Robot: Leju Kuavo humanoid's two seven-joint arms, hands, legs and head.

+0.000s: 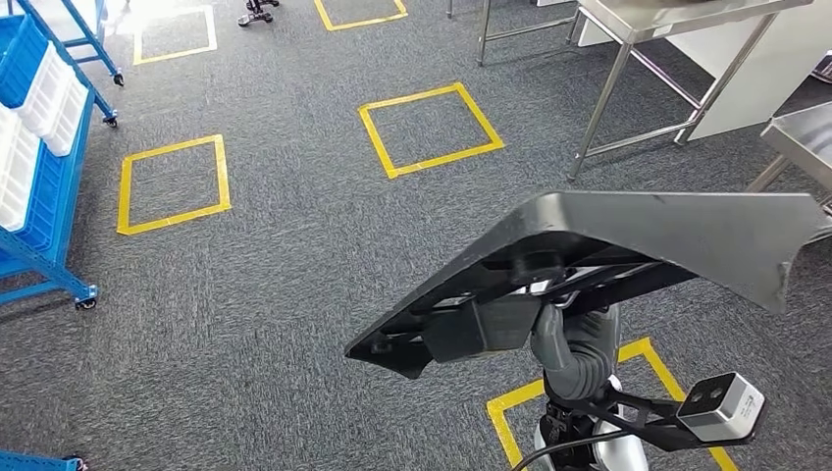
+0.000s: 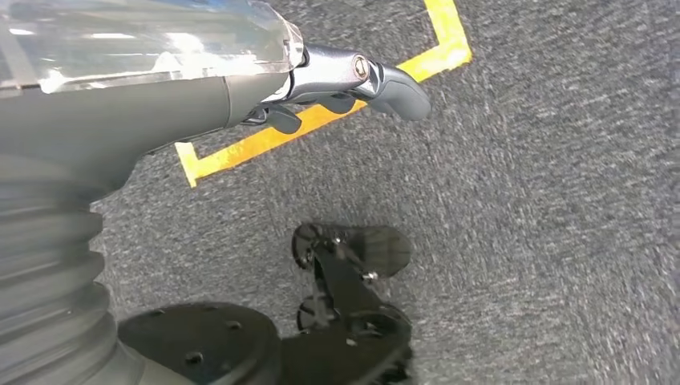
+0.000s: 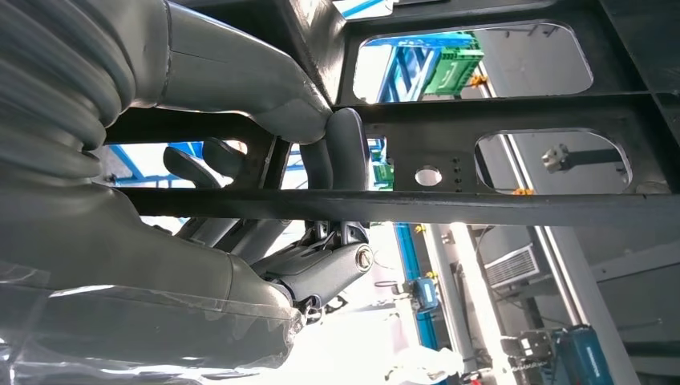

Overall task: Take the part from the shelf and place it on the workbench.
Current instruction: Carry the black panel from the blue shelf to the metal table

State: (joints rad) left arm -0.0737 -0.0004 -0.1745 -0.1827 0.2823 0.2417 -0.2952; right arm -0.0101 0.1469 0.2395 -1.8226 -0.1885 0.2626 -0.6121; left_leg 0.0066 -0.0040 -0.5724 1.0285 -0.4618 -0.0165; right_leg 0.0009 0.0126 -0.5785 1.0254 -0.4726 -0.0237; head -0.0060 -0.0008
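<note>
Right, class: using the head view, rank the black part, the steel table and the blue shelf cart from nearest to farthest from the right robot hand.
1. Black part: held from underneath by the right robot hand.
2. Steel table: beyond the part, upper right.
3. Blue shelf cart: far left edge, across the carpet.

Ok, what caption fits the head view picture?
Right hand holds a dark grey part over carpet marked with yellow tape squares.

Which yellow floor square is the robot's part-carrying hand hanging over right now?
The partly hidden tape square at the bottom of the head view, directly beneath the right hand holding the dark part. The other yellow squares lie farther ahead, fully exposed on the carpet.
</note>
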